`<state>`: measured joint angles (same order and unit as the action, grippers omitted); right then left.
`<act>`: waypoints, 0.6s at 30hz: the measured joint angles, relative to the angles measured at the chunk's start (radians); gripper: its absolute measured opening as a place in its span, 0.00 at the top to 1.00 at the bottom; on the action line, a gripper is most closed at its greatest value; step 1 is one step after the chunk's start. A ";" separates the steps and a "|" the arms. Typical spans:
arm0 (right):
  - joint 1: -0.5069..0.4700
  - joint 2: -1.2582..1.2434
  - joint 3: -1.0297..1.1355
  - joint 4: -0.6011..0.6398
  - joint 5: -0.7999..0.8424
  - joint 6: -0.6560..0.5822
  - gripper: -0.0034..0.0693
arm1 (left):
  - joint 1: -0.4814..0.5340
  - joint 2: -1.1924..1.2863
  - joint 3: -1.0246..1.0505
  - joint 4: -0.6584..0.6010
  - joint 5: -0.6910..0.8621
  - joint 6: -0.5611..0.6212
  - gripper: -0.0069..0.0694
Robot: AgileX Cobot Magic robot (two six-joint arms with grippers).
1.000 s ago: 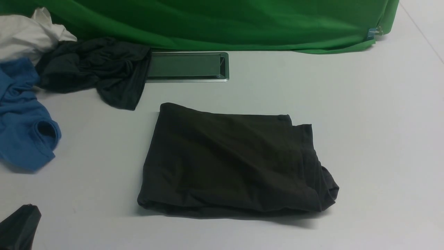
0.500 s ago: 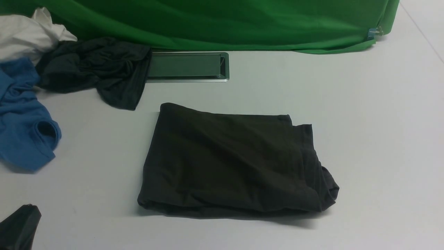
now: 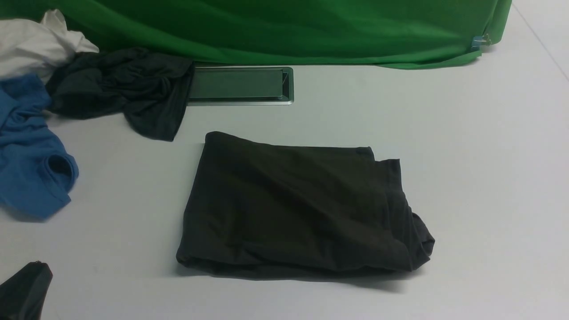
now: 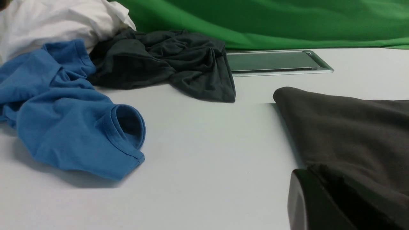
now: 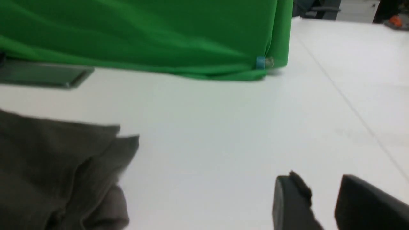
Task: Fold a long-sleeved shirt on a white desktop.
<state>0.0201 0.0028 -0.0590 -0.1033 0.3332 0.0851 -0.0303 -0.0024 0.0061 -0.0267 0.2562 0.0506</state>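
The long-sleeved shirt lies folded into a dark brownish-black rectangle in the middle of the white desktop, with loose bunched layers at its right end. No logo or sleeve shows. My left gripper sits low at the near left corner, well clear of the shirt. In the left wrist view that left gripper has its jaws together and holds nothing, with the shirt beyond it. In the right wrist view my right gripper is open over bare table, to the right of the shirt. It is outside the front view.
A metal-framed hatch is set in the table at the back. A charcoal garment, a blue shirt and a white cloth are piled at the far left. A green backdrop hangs along the back edge.
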 joint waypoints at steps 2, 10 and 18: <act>-0.002 0.000 0.029 0.000 -0.012 0.001 0.62 | 0.000 0.000 0.000 0.000 0.000 0.000 0.88; -0.007 -0.001 0.066 0.000 -0.072 0.010 0.62 | 0.000 0.000 0.000 0.000 -0.002 -0.001 0.88; -0.007 -0.003 0.066 0.000 -0.081 0.018 0.62 | 0.000 0.000 0.000 0.000 -0.002 -0.001 0.88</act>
<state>0.0133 -0.0004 0.0066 -0.1033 0.2520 0.1027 -0.0303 -0.0024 0.0061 -0.0267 0.2542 0.0497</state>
